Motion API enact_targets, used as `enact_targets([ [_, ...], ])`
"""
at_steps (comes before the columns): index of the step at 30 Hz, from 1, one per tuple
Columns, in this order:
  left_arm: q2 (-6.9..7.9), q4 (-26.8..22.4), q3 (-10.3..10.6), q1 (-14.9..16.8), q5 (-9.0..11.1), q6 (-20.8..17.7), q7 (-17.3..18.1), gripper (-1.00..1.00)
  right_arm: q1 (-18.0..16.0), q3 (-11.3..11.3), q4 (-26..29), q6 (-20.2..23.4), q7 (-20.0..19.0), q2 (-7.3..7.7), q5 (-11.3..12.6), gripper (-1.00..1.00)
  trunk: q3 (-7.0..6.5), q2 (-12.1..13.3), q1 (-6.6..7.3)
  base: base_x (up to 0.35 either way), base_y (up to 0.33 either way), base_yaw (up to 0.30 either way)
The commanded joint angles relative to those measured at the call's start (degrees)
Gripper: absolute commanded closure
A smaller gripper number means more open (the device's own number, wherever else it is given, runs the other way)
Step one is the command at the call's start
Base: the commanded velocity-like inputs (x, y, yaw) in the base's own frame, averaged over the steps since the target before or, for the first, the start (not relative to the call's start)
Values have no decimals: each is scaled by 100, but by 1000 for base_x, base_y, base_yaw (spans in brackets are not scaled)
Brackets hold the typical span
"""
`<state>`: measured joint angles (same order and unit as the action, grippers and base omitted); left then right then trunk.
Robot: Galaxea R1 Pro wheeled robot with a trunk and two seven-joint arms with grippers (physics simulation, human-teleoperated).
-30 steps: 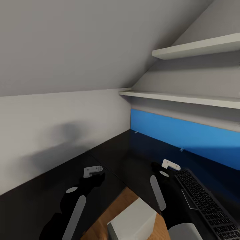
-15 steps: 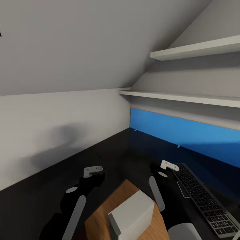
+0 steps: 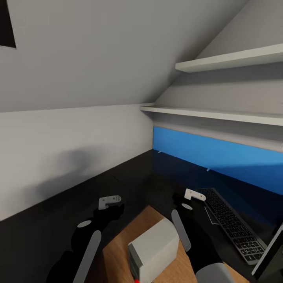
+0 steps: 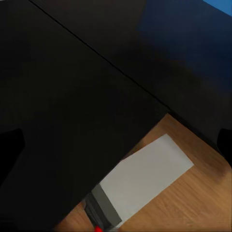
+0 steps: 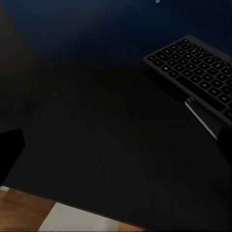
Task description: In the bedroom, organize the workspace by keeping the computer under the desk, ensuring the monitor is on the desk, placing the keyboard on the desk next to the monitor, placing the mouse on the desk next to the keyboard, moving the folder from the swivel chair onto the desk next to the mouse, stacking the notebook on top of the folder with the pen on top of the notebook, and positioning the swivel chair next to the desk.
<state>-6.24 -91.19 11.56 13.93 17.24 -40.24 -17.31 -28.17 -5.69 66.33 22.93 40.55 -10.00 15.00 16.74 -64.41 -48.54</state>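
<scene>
Head view looks down over both arms at the glossy black bench (image 3: 133, 177), which fills the corner under a sloped grey wall, with its bright blue back panel (image 3: 220, 157) running from 12 toward 3 o'clock. Two white shelves (image 3: 220, 114) hang on the wall above that panel. The keyboard (image 3: 230, 222) lies flat on the bench at about 4 o'clock, its long side angled toward the lower right, and a flat dark item with a thin light edge rests just beside its near edge. At the far lower right, around 5 o'clock, a dark slanted edge of the monitor (image 3: 271, 251) enters the picture. The computer (image 3: 155, 249), a light grey tower with a small red light at its front, stands on the wood floor (image 3: 118, 251) at 6 o'clock, below the bench's front edge.

The left gripper (image 3: 110, 201) hangs over the bench at roughly 7 o'clock, and the right gripper (image 3: 194, 194) sits above the bench close to the keyboard's far end at about 5 o'clock. Neither is touching anything, and I cannot tell whether either pair of jaws is apart or together. The left wrist view shows the computer (image 4: 145, 181) past the bench edge; the right wrist view shows the keyboard (image 5: 198, 67) and flat dark item.
</scene>
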Motion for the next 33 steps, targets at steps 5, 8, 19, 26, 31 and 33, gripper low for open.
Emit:
enact_targets([
  [5,0,-5,5,4,60,-19,-53,-100,-5,-38,-3,27,100,0,28,-100,4,-5,1,-44,0,-20],
  [8,0,-6,5,4,60,-19,-53,-100,-5,-43,-9,15,281,0,45,-100,-8,-5,1,-12,0,-110],
  [19,0,-6,5,4,60,-16,-53,-100,-5,-126,-196,-209,980,0,343,-100,-62,-5,1,-2,0,-134],
  [26,0,-5,5,4,60,-14,-53,-100,-5,-177,-208,-262,1032,0,360,-100,-63,-5,1,0,0,-2],
  [31,0,-5,5,4,63,-15,-53,-100,-5,-176,-208,-264,1033,0,363,-100,-63,-5,1,0,0,0],
  [33,0,-7,5,4,64,-14,-53,-100,-5,-177,-206,-267,1030,0,363,-100,-63,-5,1,0,0,-80],
])
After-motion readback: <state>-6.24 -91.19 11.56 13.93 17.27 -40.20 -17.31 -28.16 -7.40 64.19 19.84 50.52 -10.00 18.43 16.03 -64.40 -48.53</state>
